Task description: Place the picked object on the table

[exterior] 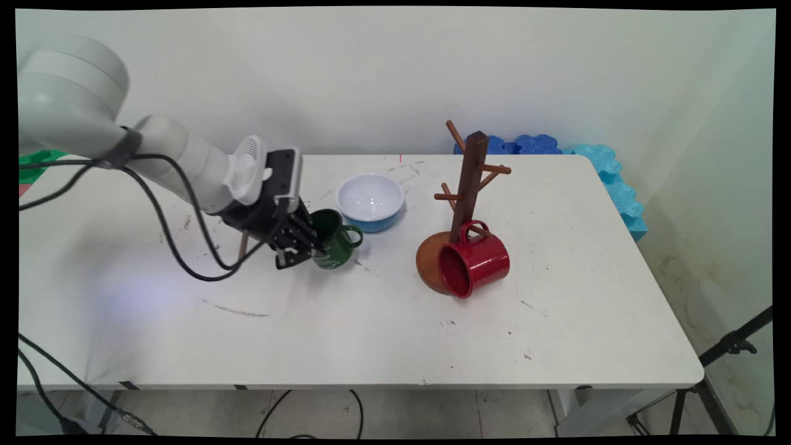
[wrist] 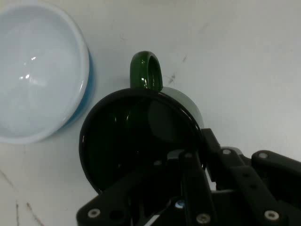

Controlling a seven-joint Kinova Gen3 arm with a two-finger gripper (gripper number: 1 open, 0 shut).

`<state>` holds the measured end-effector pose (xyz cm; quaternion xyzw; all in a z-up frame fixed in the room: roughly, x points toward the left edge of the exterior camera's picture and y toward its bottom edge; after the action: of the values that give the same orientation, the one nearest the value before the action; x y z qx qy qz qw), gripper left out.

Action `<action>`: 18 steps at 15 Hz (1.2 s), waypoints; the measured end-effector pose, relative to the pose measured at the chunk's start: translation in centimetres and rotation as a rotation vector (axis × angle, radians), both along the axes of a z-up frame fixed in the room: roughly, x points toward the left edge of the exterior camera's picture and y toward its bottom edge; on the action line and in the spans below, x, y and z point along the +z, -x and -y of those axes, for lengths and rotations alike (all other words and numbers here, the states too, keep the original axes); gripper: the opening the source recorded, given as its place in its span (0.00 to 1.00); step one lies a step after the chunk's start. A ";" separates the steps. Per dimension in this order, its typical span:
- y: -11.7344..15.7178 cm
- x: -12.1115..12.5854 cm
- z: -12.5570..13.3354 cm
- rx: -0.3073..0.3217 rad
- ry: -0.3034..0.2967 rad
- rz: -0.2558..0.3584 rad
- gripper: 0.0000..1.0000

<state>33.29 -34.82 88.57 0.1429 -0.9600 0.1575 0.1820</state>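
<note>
While your gripper clamps the green mug's rim, one finger sits inside the cup and the other outside its wall. You see its handle pointing away from the hand, with the blue-and-white bowl just beyond, apart.

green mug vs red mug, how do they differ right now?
The green mug is tilted in the gripper, one finger inside its rim and one outside; the red mug hangs by its handle on a low peg of the wooden mug tree. The green mug sits beside the blue bowl; the red hangs over the tree's base. Both have one loop handle.
</note>
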 end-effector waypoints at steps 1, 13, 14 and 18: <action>0.4 -0.3 0.2 0.005 -0.002 0.002 0.00; 3.1 -2.7 1.5 0.041 -0.023 0.021 0.00; 3.2 -2.9 1.6 0.043 -0.023 0.022 0.00; 3.5 -3.4 1.8 0.043 -0.023 0.022 1.00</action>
<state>29.79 -36.65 85.22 0.1637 -0.9605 0.1520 0.1661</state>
